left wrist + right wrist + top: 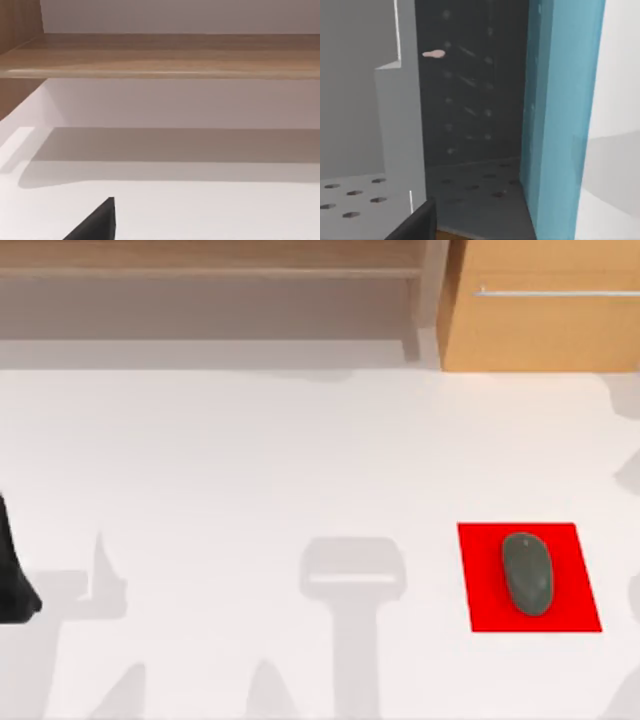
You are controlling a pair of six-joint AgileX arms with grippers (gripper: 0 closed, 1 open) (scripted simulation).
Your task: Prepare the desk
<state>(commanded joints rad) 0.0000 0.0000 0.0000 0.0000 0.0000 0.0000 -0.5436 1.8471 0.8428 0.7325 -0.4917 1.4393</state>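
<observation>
Left gripper (15, 585): dark shape at the desk's left edge, near the front; whether its fingers are apart or together I cannot tell.
Desk (250, 470): broad white top.
Shelf unit (210, 270): light wood, along the desk's back edge toward the left; the left wrist view faces its board (165, 55).
Drawer (545, 315): light wood, back right corner, thin silver handle (555, 292) across its front.
Red mat (585, 580): front right area of the desk.
Mouse (527, 573): dark grey, lying on the mat.
</observation>
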